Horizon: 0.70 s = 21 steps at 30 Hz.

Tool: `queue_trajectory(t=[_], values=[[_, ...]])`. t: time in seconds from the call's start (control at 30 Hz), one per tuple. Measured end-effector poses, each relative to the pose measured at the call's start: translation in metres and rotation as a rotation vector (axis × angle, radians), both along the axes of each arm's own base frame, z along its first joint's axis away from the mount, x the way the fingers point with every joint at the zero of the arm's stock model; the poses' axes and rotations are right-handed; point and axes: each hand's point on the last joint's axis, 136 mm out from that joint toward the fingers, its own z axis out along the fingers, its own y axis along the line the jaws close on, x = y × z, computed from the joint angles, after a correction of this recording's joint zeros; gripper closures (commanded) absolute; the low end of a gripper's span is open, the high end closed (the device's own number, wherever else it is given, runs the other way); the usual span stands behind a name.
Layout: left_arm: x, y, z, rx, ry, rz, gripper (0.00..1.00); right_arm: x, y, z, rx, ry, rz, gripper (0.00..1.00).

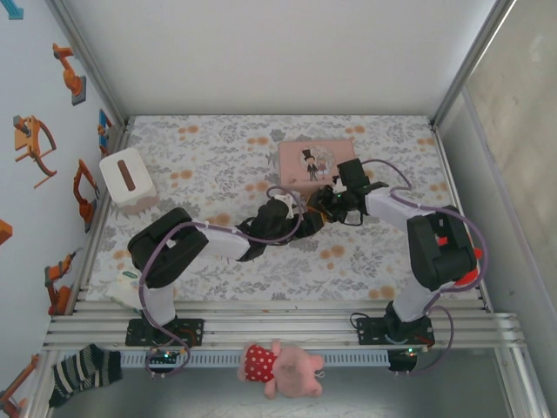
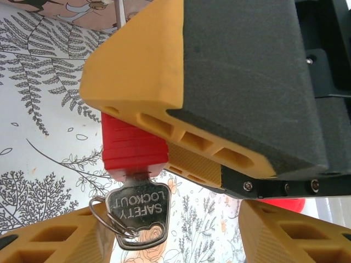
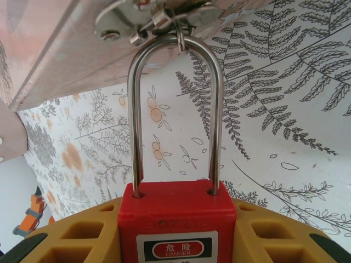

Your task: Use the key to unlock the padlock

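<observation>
The padlock (image 3: 176, 219) is a red body with a DANGER label, and my right gripper (image 3: 178, 233) is shut on it, yellow fingers (image 3: 71, 241) on both sides. Its silvery shackle (image 3: 175, 49) hangs through the metal hasp (image 3: 159, 16) of the pink box (image 1: 315, 161); both legs enter the body. In the left wrist view the key (image 2: 137, 211), stamped SAFETY LOCKOUT and on a wire ring, sticks in the underside of the padlock (image 2: 134, 148). My left gripper (image 2: 164, 233) is open around the key, whose ring lies near the left finger (image 2: 44, 241) and well apart from the right one.
Both arms meet mid-table just in front of the pink box, left gripper (image 1: 305, 213) and right gripper (image 1: 338, 196). A white tissue box (image 1: 128, 180) stands at the far left. A pink pig toy (image 1: 278, 366) and a striped sock (image 1: 83, 370) lie on the near rail.
</observation>
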Motion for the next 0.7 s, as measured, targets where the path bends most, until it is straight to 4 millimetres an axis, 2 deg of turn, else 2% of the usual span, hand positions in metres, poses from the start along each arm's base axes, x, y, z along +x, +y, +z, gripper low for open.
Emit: queue_trajectory(t=[0.27, 0.53, 0.7], values=[[0.0065, 0.0032, 0.0018, -0.024, 0.014, 0.061, 0.42, -0.0009, -0.0004, 0.0004, 0.007, -0.002, -0.005, 0.67], [0.0070, 0.0021, 0.0055, -0.052, 0.029, 0.081, 0.54, -0.0020, -0.0014, 0.0022, 0.015, 0.006, -0.026, 0.67], [0.0061, 0.0063, -0.0005, -0.040, 0.036, 0.091, 0.61, -0.0018, -0.0017, 0.0033, 0.019, 0.010, -0.037, 0.67]])
